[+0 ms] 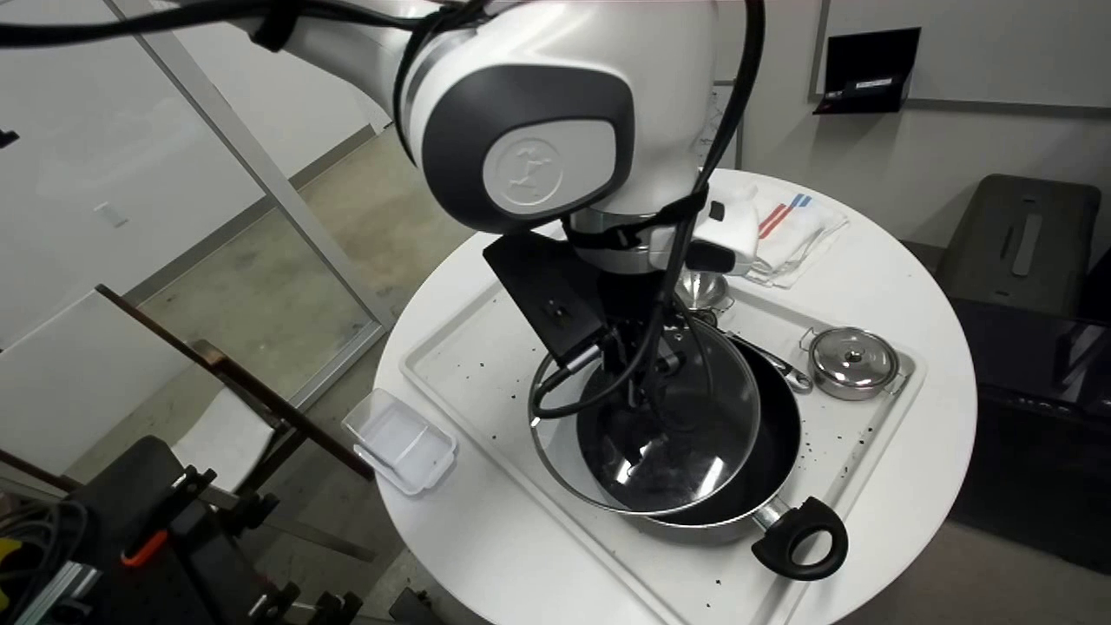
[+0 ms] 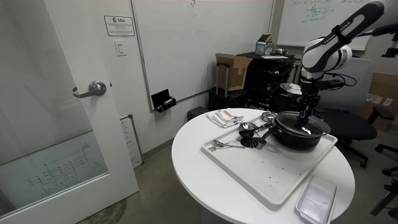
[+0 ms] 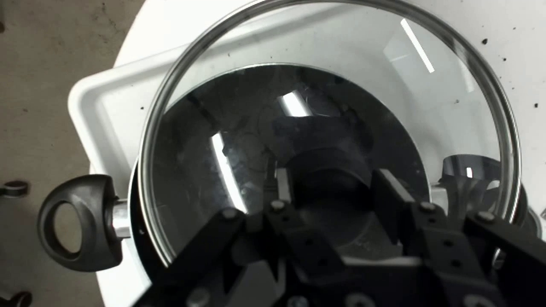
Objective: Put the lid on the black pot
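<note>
The lid (image 1: 668,460) is round clear glass with a thin metal rim and a dark central knob. It lies over the black pot (image 1: 781,434), shifted to one side, so part of the pot's opening shows. In the wrist view the lid (image 3: 448,106) looks close to the camera, with the pot's rim visible through the glass and the loop handle to the left. My gripper (image 3: 335,185) has its fingers on both sides of the knob and looks shut on it. In an exterior view the lid (image 2: 289,119) is just above or touching the pot (image 2: 295,142); I cannot tell which.
The pot stands on a white tray (image 2: 270,174) on a round white table. Around it are a small silver lidded pot (image 1: 855,363), several dark and metal utensils (image 2: 248,142) and small metal bowls (image 2: 247,126). A towel (image 1: 794,230) and a clear plastic container (image 1: 404,444) lie beside the tray.
</note>
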Controlling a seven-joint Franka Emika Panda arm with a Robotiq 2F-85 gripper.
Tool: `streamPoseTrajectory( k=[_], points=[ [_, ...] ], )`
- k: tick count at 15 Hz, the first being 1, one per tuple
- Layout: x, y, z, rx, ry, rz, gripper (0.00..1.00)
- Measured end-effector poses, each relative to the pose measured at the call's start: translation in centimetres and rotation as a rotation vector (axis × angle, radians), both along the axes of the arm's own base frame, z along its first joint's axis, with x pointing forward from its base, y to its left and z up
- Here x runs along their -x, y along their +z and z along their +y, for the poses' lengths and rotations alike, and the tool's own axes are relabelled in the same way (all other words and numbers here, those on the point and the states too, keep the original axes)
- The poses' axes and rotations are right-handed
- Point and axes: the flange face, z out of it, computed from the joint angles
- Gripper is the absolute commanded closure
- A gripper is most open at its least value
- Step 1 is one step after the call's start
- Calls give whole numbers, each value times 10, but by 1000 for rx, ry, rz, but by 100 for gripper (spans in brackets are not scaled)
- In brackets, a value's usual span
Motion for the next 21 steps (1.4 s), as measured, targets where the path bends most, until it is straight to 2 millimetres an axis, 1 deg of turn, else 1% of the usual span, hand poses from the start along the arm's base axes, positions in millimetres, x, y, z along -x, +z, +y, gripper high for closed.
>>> streamPoseTrajectory(
  k=[4,9,14,21],
  points=[
    [0,0,-17,16,-63,7,76],
    [-4,-6,-28,29,-120,16,76],
    [-11,-15,-34,47,-171,16,76],
    [-22,-24,-35,63,-206,11,76]
  ],
)
